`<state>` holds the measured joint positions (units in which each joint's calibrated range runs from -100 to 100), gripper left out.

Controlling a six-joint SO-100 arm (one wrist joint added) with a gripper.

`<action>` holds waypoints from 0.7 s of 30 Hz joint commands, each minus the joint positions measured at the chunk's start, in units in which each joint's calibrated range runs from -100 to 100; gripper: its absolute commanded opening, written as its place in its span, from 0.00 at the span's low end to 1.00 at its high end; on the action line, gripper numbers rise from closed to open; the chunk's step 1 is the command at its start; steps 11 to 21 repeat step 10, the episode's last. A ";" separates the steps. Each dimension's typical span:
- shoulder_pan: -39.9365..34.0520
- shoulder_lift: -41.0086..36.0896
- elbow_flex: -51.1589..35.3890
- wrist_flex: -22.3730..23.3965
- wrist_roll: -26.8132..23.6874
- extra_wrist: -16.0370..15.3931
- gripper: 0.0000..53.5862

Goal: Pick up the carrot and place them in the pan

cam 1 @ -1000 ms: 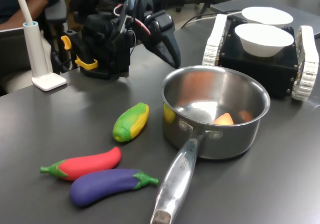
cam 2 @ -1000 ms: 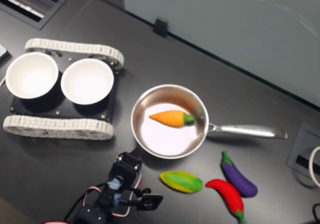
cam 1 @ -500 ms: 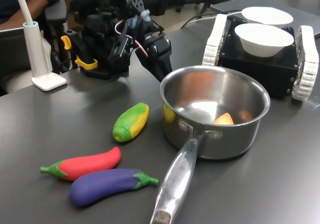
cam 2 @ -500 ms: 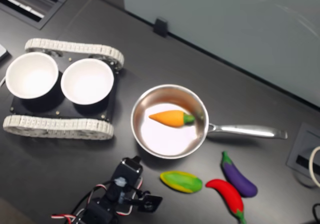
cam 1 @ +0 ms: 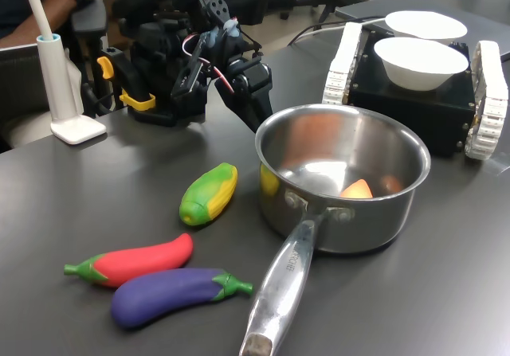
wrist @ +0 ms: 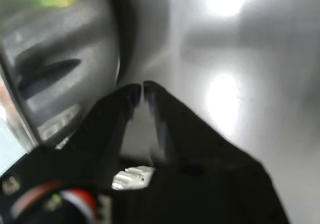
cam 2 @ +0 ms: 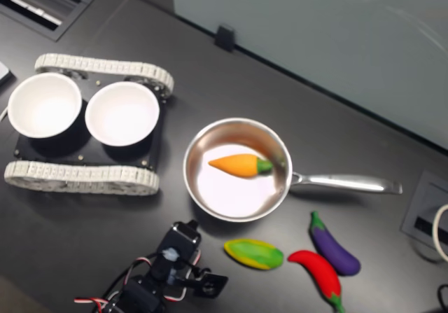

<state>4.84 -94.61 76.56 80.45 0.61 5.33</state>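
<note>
Your hand [wrist: 139, 91] is pressed together and empty, low over the tabletop [cam 1: 96, 181] just outside the pan [cam 2: 199, 187]. The carrot [cam 2: 240, 164] already lies inside the pan, so the task looks done; only retreat remains.

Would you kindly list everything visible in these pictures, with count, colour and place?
carrot: one, orange with green stem, lying inside the pan.
pan: one, shiny steel, mid-table, handle toward the second exterior view's right.
corn toy: one, green-yellow, beside the pan.
chilli toy: one, red, next to the corn.
aubergine toy: one, purple, beside the chilli.
bowls: two, white, on a black tracked base.
table: one, dark grey.
gripper: one, black, jaws nearly closed, empty, outside the pan's wall.
</note>
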 commanded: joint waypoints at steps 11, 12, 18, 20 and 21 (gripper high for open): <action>1.35 -0.92 -0.91 -2.37 -0.49 -0.62 0.00; 1.35 -0.92 -0.91 -2.37 -0.49 -0.62 0.00; 1.35 -0.92 -0.91 -2.37 -0.49 -0.62 0.00; 1.35 -0.92 -0.91 -2.37 -0.49 -0.62 0.00; 1.35 -0.92 -0.91 -2.37 -0.49 -0.62 0.00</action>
